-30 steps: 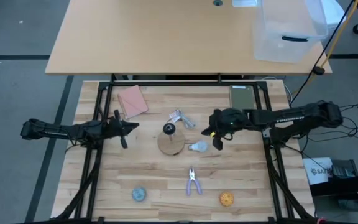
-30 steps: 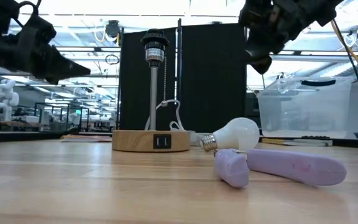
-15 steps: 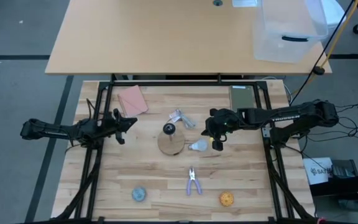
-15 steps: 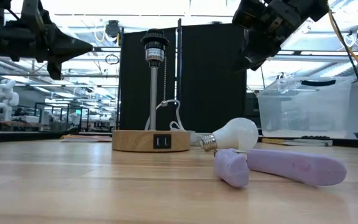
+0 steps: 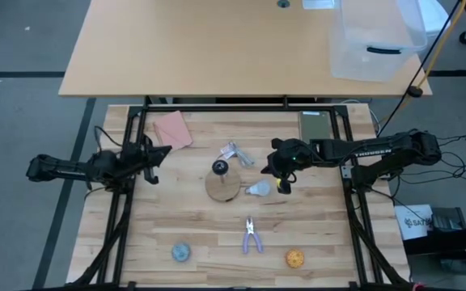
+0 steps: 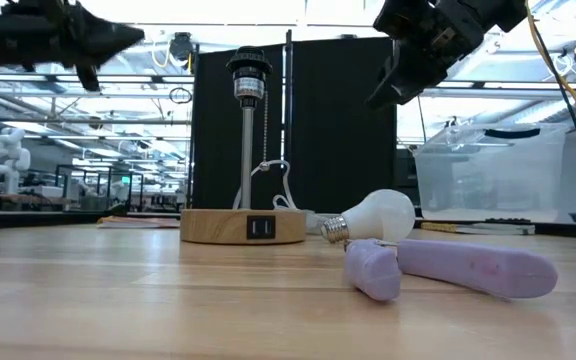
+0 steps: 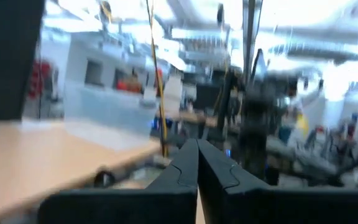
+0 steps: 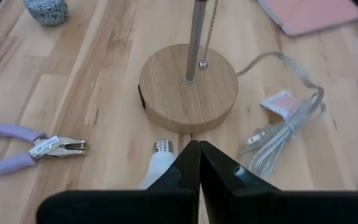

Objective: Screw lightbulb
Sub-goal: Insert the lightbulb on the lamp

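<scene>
The white lightbulb point(image 5: 257, 190) lies on its side on the table, just right of the round wooden lamp stand point(image 5: 223, 186), its silvery screw base pointing toward the stand. It also shows in the low view point(image 6: 380, 214) and the right wrist view point(image 8: 156, 163). The stand's pole carries a black socket point(image 6: 248, 68). My right gripper point(image 5: 283, 184) is shut and empty, hovering above and just right of the bulb, high up in the low view point(image 6: 380, 92). My left gripper point(image 5: 162, 152) is shut and empty, held high at the table's left, away from the stand.
Purple pliers point(image 5: 252, 234) lie near of the stand. A blue-grey ball point(image 5: 181, 252) and an orange ball point(image 5: 295, 258) sit by the near edge. A pink pad point(image 5: 172, 132), a white bundled cable point(image 5: 235, 153) and a dark slab point(image 5: 314, 125) lie toward the far edge.
My left gripper has drawn back toward the table's left and far edges, risen and tipped toward level. My right gripper has hardly shifted, staying over the bulb. The bulb has not moved.
</scene>
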`<state>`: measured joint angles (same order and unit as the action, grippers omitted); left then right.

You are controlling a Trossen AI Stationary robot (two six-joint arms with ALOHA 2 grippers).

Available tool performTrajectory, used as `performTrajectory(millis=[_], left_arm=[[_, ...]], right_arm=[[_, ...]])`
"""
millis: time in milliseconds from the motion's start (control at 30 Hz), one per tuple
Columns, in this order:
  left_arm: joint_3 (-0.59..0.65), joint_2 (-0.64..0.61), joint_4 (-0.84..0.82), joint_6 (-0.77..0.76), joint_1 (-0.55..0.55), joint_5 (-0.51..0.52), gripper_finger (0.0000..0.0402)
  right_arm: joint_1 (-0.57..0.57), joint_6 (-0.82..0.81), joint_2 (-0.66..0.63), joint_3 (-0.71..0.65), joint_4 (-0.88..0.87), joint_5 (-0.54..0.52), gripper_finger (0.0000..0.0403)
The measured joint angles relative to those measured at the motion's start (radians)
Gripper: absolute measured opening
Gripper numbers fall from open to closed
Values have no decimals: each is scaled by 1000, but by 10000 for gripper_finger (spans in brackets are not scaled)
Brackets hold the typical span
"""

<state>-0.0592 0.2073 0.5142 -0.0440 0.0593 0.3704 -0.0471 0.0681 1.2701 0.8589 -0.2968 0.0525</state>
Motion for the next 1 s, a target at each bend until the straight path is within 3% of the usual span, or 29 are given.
performTrajectory(millis=[233,367,733,1000], left_arm=[[-2,0,59,5,0,6,0],[-2,3,3,-2,0,6,0],[-2,20,-280,7,0,7,8],[-2,207,-307,-108,6,-11,96]], right_arm=[[3,-3,19,0,-130,2,5],[3,-20,76,0,-137,6,40],[3,-52,178,-1,-97,6,235],[28,-82,180,-1,-72,11,351]])
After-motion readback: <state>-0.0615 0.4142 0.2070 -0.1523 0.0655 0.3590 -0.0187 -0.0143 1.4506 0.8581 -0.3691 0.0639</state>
